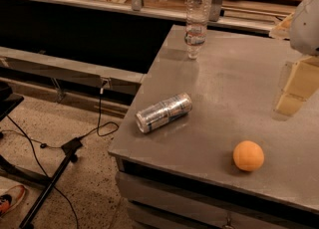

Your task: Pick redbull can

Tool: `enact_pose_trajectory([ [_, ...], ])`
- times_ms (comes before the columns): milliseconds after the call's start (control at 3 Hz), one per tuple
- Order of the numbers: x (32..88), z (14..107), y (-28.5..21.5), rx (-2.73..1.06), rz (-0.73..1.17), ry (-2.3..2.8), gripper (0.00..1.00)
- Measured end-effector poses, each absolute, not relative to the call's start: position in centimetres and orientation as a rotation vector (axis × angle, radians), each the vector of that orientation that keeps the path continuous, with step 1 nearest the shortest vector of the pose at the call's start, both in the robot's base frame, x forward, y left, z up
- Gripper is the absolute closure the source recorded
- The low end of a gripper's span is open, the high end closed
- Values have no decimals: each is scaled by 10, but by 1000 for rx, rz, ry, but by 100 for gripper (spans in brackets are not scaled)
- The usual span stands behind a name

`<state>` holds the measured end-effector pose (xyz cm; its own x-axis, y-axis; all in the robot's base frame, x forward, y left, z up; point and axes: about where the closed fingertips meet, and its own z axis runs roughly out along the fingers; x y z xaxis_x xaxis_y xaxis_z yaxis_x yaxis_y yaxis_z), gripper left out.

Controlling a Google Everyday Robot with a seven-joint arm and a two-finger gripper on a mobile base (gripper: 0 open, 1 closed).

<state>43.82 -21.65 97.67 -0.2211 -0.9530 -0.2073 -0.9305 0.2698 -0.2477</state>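
The redbull can lies on its side near the left edge of the grey table, its round silver end facing front left. My gripper shows at the right edge of the camera view, yellowish, under a white arm segment. It hangs above the table well to the right of the can and holds nothing that I can see. An orange ball rests near the table's front edge, between the can and the gripper.
A clear plastic water bottle stands upside down at the table's back left. Left of the table the floor drops away, with cables, a black stand and a low grey bench. A railing runs along the back.
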Motion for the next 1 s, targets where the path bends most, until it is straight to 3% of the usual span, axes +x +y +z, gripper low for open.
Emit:
enact_pose_trajectory([
  [667,449,966,-203,-1793,-77,2148,0],
  [1000,475,940,-163,-1951,-46,1969,0],
])
